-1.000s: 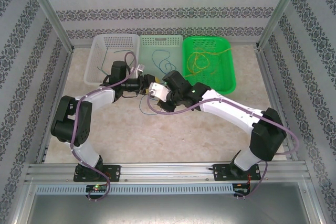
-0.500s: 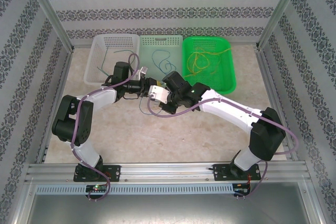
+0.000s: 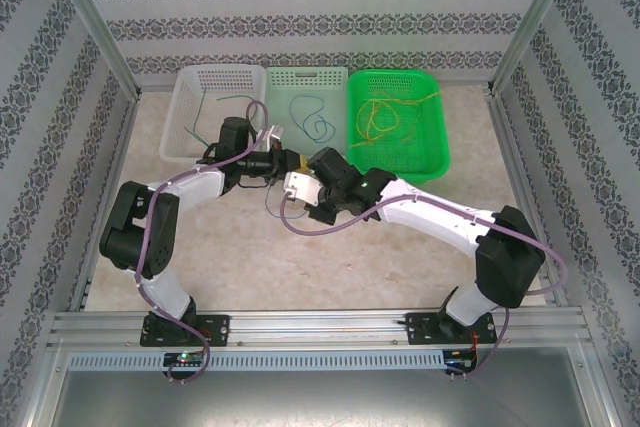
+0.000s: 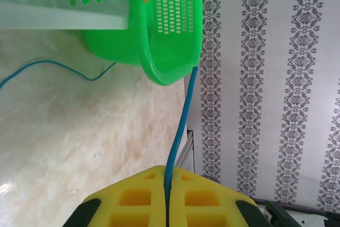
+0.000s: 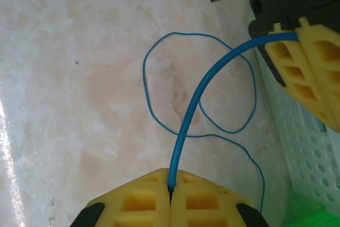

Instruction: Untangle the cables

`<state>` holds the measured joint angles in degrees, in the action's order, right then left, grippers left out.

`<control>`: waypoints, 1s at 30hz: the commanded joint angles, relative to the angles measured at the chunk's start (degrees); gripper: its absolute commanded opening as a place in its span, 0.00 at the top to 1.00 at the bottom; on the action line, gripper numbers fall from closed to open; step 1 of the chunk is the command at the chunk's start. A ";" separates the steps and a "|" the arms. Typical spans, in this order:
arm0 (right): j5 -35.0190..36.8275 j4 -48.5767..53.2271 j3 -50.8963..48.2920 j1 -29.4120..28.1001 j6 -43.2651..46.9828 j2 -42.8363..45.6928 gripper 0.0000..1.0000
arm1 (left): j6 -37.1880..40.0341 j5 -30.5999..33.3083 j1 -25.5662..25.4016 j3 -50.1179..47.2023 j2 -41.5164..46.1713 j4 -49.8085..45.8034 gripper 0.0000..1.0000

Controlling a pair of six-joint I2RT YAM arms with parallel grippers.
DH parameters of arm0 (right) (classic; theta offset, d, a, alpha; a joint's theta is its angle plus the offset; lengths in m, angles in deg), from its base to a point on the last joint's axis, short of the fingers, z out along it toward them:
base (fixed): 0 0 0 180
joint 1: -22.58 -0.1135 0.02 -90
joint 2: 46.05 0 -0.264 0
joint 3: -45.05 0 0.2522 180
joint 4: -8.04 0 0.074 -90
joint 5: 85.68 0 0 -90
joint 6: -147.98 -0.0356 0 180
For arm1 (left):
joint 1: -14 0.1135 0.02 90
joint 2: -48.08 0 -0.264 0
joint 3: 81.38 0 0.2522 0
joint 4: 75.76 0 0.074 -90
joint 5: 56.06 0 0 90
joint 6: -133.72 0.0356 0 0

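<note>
One blue cable [image 5: 202, 99] runs in a slack curve between my two grippers, a little above the table. My left gripper [image 4: 167, 176] is shut on it, its yellow pads pressed together around the wire. My right gripper [image 5: 171, 182] is shut on the same cable, and the left gripper's yellow fingers [image 5: 311, 73] show at the upper right of the right wrist view. From above, the left gripper [image 3: 284, 160] and right gripper [image 3: 306, 175] almost meet, just in front of the baskets. A thin loop of blue cable [image 5: 159, 126] lies on the table below them.
Three baskets stand in a row at the back. A white basket [image 3: 178, 132] holds dark cables, a pale green basket [image 3: 306, 77] holds a blue cable [image 3: 318, 125], and a bright green basket [image 3: 432, 142] holds yellow cables [image 3: 385, 117]. Metal posts frame the table.
My left gripper has closed on the blue cable. The right gripper has drawn slightly toward the near side, still holding the cable.
</note>
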<state>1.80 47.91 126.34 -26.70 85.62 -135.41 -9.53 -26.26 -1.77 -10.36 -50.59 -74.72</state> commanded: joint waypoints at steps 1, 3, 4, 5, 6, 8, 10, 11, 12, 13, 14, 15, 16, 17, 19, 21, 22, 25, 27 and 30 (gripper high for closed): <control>3.55 -0.30 -3.02 -0.47 -4.29 2.66 0.97 | -3.51 5.38 0.37 -1.17 0.63 8.71 1.00; 4.71 -2.21 -3.91 -0.30 -7.59 2.79 0.97 | -5.63 8.22 0.32 -2.78 1.36 12.33 1.00; 4.84 -2.98 -4.14 -0.21 -9.86 2.73 0.97 | -6.88 10.11 0.35 -3.91 1.83 14.34 1.00; 4.69 -3.57 -4.23 -0.21 -11.72 2.53 0.97 | -8.05 11.83 0.30 -4.91 2.22 16.40 1.00; 3.63 -4.02 -4.16 -0.21 -14.02 2.34 0.97 | -9.20 13.84 0.30 -6.10 2.70 18.67 1.00; 0.61 -4.13 -3.59 -0.04 -17.74 1.34 0.96 | -10.37 17.82 0.23 -7.94 3.95 21.58 1.00; -2.89 -3.70 -2.55 -0.03 -21.29 -0.37 0.96 | -9.93 22.37 0.00 -9.53 5.93 22.63 1.00; -4.63 -3.67 -2.41 -0.10 -22.21 -1.14 0.96 | -9.26 24.36 -0.06 -10.01 7.04 22.54 1.00; -6.40 -3.77 -2.46 -0.19 -23.11 -1.82 0.96 | -8.40 26.72 -0.22 -10.54 8.52 22.18 1.00; -7.57 -3.77 -2.47 -0.36 -23.90 -2.56 0.96 | -7.67 29.02 -0.31 -11.03 10.00 21.95 1.00; -7.88 -3.65 -2.51 -0.51 -24.63 -3.16 0.96 | -7.05 30.88 -0.31 -11.49 11.29 21.62 1.00; -7.96 -3.51 -2.51 -0.56 -25.48 -3.75 0.96 | -6.42 33.13 -0.30 -11.93 12.75 21.16 1.00; -7.81 -3.37 -2.64 -0.49 -26.52 -4.29 0.96 | -5.80 35.36 -0.31 -12.58 14.20 20.53 1.00; -7.67 -3.20 -2.53 -0.48 -27.35 -4.71 0.96 | -5.45 37.21 -0.29 -13.08 15.35 20.17 1.00; -7.62 -3.04 -2.23 -0.47 -29.36 -5.51 0.97 | -5.53 41.32 -0.28 -14.50 17.59 19.57 1.00; -8.03 -3.68 -1.67 -0.47 -32.38 -6.21 0.97 | -6.61 44.42 -0.40 -15.97 19.02 19.81 1.00; -8.69 -4.48 -1.44 -0.47 -34.33 -6.64 0.97 | -7.41 45.54 -0.40 -17.10 19.50 20.73 1.00; -13.22 -8.48 -0.82 -0.55 -41.22 -8.13 0.97 | -9.48 49.51 -0.65 -20.04 20.87 23.60 1.00; -17.58 -11.90 -0.56 -1.03 -44.77 -9.49 0.97 | -9.76 52.53 -0.93 -21.47 22.21 24.21 1.00; -22.57 -14.56 0.84 -2.13 -47.79 -11.83 0.97 | -8.00 56.01 -1.26 -22.36 24.91 22.98 1.00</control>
<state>-12.48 31.30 126.56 -27.12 44.26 -144.85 -17.88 20.56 -2.95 -33.23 -29.39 -57.80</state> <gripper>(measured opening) 0.065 0.077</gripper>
